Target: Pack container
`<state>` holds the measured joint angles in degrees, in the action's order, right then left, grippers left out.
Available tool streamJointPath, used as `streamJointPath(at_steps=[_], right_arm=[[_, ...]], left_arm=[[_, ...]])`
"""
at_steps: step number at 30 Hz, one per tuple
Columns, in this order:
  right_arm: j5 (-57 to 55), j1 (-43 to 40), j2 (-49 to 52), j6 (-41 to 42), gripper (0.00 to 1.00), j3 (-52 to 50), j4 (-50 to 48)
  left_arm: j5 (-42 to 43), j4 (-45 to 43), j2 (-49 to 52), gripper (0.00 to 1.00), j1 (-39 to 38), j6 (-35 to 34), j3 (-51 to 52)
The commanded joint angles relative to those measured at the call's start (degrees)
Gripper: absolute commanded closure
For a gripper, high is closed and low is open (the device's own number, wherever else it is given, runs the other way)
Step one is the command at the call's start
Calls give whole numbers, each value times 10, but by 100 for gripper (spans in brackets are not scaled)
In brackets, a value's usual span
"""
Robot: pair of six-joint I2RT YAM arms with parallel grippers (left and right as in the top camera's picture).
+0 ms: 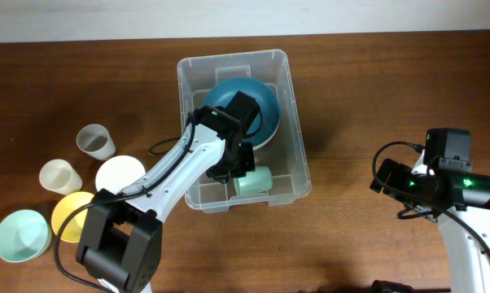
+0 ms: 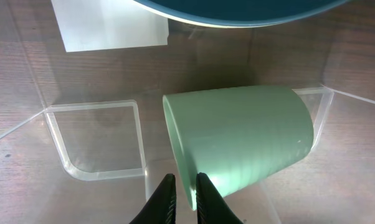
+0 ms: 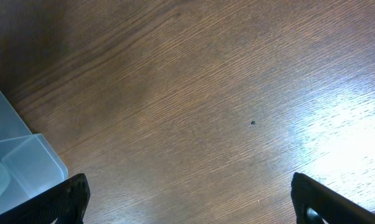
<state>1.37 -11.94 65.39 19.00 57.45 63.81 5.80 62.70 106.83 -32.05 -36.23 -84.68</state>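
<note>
The clear plastic container (image 1: 297,122) stands at the table's middle. A blue bowl (image 1: 265,102) sits in its far half, and a mint green cup (image 1: 257,181) lies on its side at the middle of the near end. My left gripper (image 1: 233,167) reaches down inside the container. In the left wrist view its fingers (image 2: 184,186) are slightly open over the rim of the green cup (image 2: 250,137), below the blue bowl (image 2: 237,9) and the white label (image 2: 106,25). My right gripper (image 3: 194,199) is open and empty above bare table, right of the container's corner (image 3: 25,162).
Left of the container stand a grey cup (image 1: 95,142), a cream cup (image 1: 59,176), a white bowl (image 1: 120,173), a yellow bowl (image 1: 72,216) and a pale mint bowl (image 1: 21,236). The right arm (image 1: 440,183) sits at the table's right side.
</note>
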Motion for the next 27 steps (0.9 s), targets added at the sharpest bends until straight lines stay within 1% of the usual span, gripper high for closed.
streamJointPath(at_steps=[1,4,19,23,27], right_arm=[[-7,3,1,-3,1,-1,0],[-7,3,1,-3,1,-1,0],[-7,3,1,-3,1,-1,1],[-7,3,1,-3,1,-1,2],[-7,3,1,-3,1,-1,2]], left_arm=[[9,-5,-4,87,2,-5,3],[23,-11,-3,87,2,-5,4],[37,-41,-3,87,-2,-5,37],[72,-79,-3,87,-7,-5,43],[80,-103,-3,87,-22,-3,44]])
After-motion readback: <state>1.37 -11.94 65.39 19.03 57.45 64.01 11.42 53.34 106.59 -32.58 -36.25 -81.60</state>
